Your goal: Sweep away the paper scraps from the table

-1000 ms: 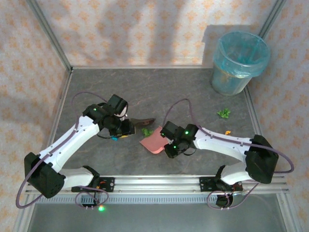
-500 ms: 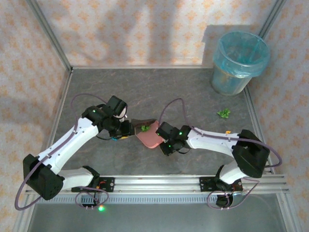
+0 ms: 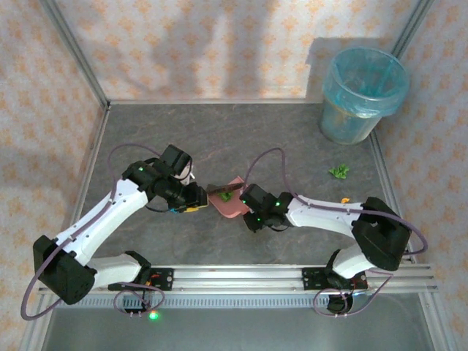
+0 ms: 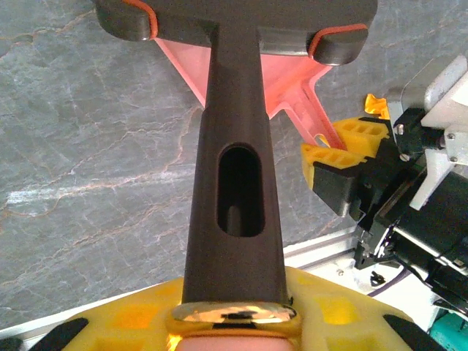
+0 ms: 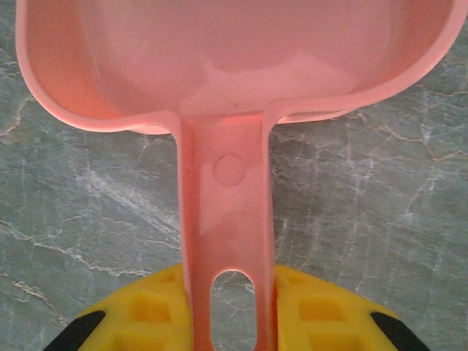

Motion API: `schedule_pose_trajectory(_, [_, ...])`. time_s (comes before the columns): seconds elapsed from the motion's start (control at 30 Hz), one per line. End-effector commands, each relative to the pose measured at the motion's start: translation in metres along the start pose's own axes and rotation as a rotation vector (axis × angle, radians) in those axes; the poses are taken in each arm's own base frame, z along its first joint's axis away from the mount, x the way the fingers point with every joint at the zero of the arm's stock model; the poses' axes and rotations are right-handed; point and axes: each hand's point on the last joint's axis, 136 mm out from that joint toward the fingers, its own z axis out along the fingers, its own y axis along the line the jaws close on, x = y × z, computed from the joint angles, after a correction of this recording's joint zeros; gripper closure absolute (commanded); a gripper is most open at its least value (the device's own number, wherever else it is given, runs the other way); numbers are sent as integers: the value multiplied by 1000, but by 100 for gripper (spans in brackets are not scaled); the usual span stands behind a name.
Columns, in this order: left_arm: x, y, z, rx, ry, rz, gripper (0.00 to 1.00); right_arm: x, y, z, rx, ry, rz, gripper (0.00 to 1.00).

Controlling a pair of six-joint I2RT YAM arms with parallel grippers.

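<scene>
The left gripper [image 4: 234, 318] is clamped on the handle of the dark brown brush [image 4: 234, 175], whose long axis runs straight ahead of the fingers to the bristle head. The right gripper [image 5: 230, 311] is closed on the handle of the pink dustpan [image 5: 234, 66], with the pan's mouth facing away from it, toward the brush. In the top view the brush head meets the pan's open lip. One green scrap [image 3: 228, 196] of the paper scraps sits right at that meeting, just ahead of the bristles and at or just inside the lip; I cannot tell which. The coming stroke, as I judge it, is a short pull of the wide bristle head toward the pan's handle and my base. Two more scraps, a green one [image 3: 338, 172] and an orange one [image 3: 345, 200], lie on the table [image 3: 146, 139] well behind the dustpan's handle end, out past the right gripper and nearer the right arm than the left
</scene>
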Motion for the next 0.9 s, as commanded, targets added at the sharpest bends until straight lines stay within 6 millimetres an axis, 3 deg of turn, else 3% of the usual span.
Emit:
schedule_pose_trajectory(0.0, [3, -11, -13, 39, -15, 3, 100, 3, -10, 0, 33, -19, -20, 100])
schedule_pose_trajectory(0.23, [-15, 1, -43, -35, -136, -29, 100, 9, -5, 3, -5, -14, -59, 100])
schedule_pose_trajectory(0.43, [-25, 34, -90, -168, -284, -88, 100, 10, 8, 0, -58, -6, -114, 100])
schedule_pose_trajectory(0.6, [-11, 58, -112, -285, -308, -110, 100, 15, 31, -2, -114, 21, -230, 100])
schedule_pose_trajectory(0.87, [18, 100, -111, -431, -266, -164, 100, 17, 46, -4, -130, 74, -289, 100])
